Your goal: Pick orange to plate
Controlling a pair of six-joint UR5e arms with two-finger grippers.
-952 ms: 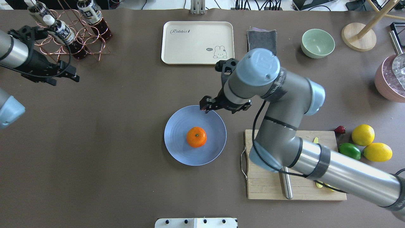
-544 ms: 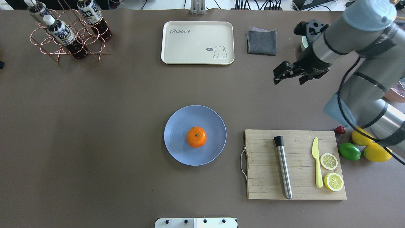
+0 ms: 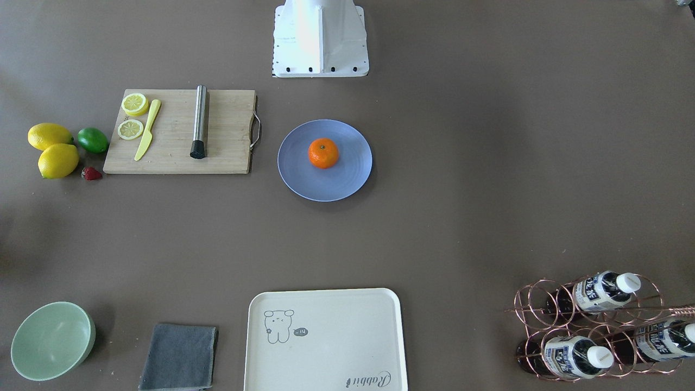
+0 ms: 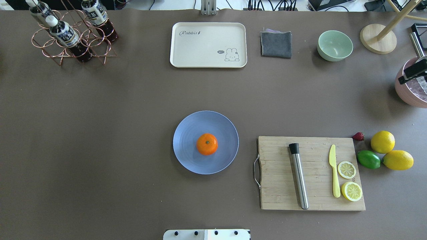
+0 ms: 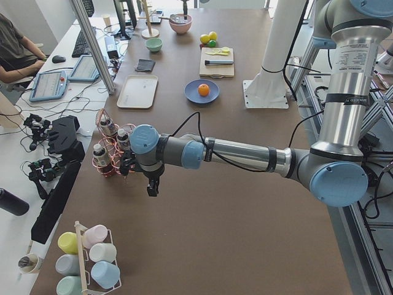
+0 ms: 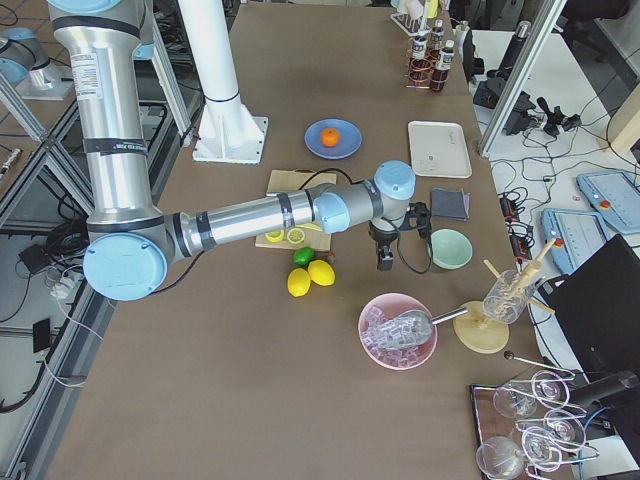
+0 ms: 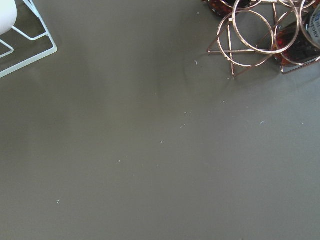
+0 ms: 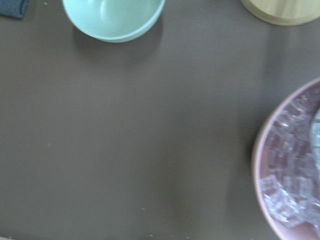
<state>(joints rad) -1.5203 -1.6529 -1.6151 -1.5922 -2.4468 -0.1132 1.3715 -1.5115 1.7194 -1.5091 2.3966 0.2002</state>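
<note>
The orange rests near the middle of the blue plate, stem dot up, with nothing touching it. The front view shows the same orange on the plate. Only a black part of my right gripper shows, at the right edge above the pink bowl; its jaws are not readable. The right side view has it hanging beside the green bowl. My left gripper appears only in the left side view, near the bottle rack; I cannot tell its state.
A cutting board with a steel muddler, yellow knife and lemon slices lies right of the plate. Two lemons and a lime sit beyond it. Tray, cloth, green bowl and bottle rack line the far edge.
My right arm has swung away from above the plate to the table's right edge. The left arm has left the overhead view. The orange has stayed on the plate.
</note>
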